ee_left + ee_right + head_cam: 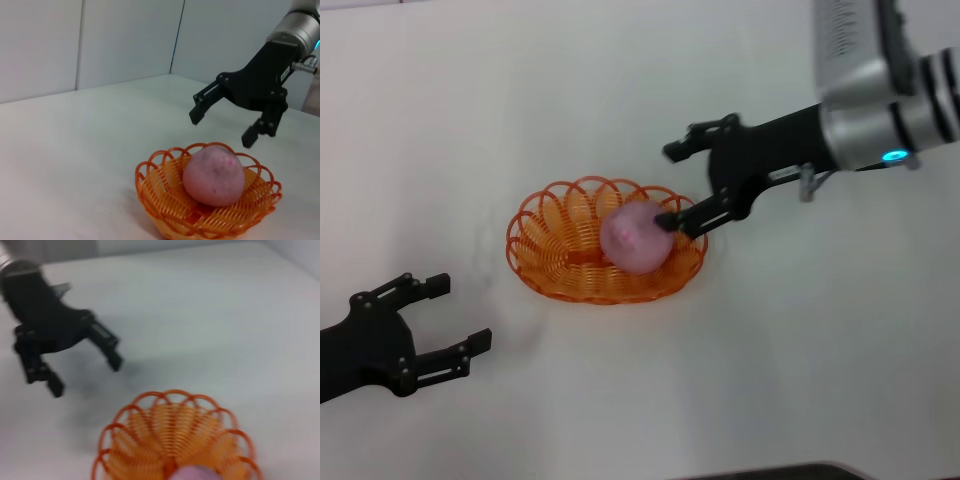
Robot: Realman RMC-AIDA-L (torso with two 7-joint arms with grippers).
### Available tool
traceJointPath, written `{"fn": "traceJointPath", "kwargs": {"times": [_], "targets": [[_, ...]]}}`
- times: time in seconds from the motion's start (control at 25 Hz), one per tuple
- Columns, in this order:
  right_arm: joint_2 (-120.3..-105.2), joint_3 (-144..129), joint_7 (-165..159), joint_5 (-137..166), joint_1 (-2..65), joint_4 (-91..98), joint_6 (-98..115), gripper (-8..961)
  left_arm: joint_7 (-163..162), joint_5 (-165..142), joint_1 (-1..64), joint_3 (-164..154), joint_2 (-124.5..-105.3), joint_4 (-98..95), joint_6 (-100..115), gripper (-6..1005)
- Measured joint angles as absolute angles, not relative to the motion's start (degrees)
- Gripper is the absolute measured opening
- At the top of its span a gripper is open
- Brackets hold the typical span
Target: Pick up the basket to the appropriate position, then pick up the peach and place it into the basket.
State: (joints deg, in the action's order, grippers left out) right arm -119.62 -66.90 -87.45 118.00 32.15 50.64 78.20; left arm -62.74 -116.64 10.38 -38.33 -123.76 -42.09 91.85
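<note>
The orange wire basket [523, 238] rests on the white table, just left of the centre of the head view. The pink peach [634, 237] lies inside it, toward its right side. My right gripper [672, 187] hangs open over the basket's right rim. In the left wrist view this right gripper [221, 129] is a little above the peach [214, 175] and apart from it, with nothing between its fingers. My left gripper [463, 312] is open and low at the near left, clear of the basket. The right wrist view shows the basket [120, 416], a sliver of peach [192, 474] and the left gripper [85, 375] beyond.
The white table [470, 100] stretches around the basket with nothing else on it. Pale wall panels [100, 40] stand behind the far edge in the left wrist view.
</note>
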Motion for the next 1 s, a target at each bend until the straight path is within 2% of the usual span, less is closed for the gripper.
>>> {"fn": "traceJointPath", "kwargs": {"times": [0.4, 1.0], "targets": [[-119.55, -47.15, -77.6, 113.09, 23.76, 50.06, 80.79, 953, -62.75, -116.3, 10.49, -38.32, -123.8, -42.02, 91.89, 886], [-119.5, -46.01, -62.17, 109.96, 14.79, 42.85, 87.43, 950, -62.66, -116.56, 10.99, -38.85, -123.75, -40.69, 91.99, 886]]}}
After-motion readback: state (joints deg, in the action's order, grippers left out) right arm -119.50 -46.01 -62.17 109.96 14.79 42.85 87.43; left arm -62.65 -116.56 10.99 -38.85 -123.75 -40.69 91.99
